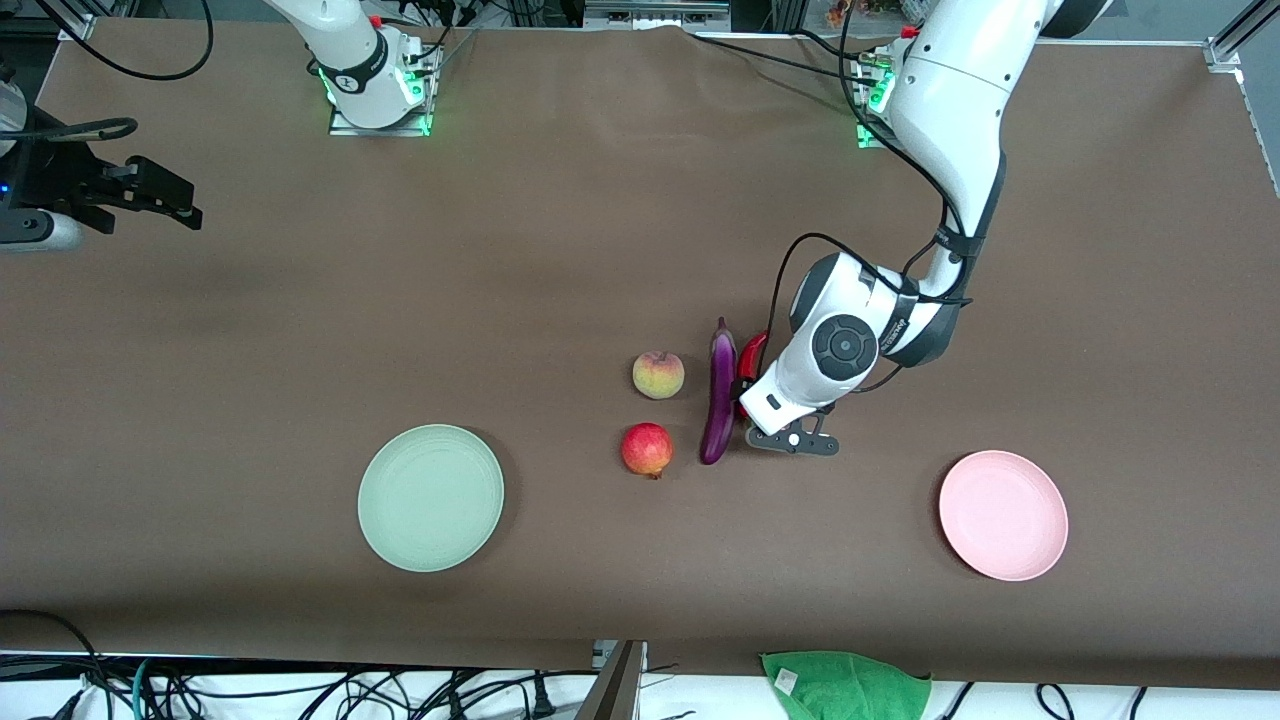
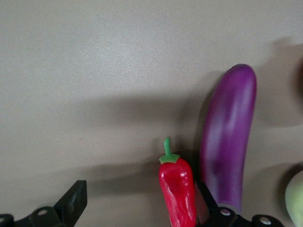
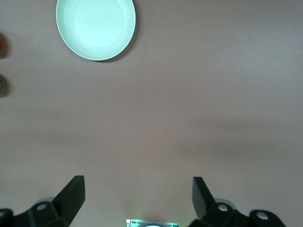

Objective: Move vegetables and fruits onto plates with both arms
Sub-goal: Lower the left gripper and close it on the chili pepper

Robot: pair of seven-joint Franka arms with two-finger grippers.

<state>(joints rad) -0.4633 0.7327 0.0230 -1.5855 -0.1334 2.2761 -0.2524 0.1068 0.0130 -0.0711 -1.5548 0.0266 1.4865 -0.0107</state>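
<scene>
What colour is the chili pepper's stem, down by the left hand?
Green: the chili pepper itself is bright red. It shows best in the left wrist view, by the open left hand.

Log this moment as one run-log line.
left gripper: open, low beside chili pepper | right gripper: open, waiting | eggplant, peach, pomegranate: on table | plates: bare

No text (or label) can be read.

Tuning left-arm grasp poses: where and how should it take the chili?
Probably from above, across the chili pepper's thick red body below the green stem. It lies flat, lengthwise beside the eggplant with little room between, so one finger must slip into that narrow space. The open left gripper already straddles it.
</scene>
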